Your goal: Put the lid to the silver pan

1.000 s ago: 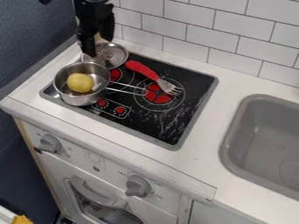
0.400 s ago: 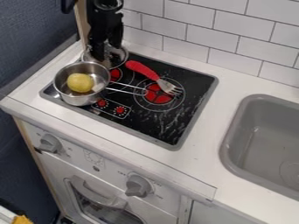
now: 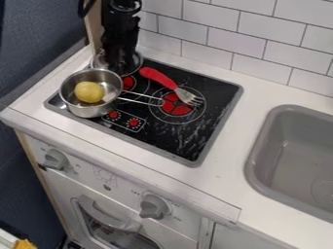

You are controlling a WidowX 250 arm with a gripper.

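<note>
Black pincer (image 3: 120, 72) at the metal lid (image 3: 137, 62)

Pincer: hung over the lid, which is partly hidden behind it; whether it is set wide or narrow, or the lid is gripped, cannot be told.
Silver pan (image 3: 81, 112): placed on the cooktop (image 3: 175, 138), just beside the pincer, toward the camera; a round yellow item (image 3: 89, 92) is held inside.
Red-handled fork (image 3: 157, 77): laid near the pincer, to its right in view.
Grey sink (image 3: 251, 165): set well apart, farther right.
</note>
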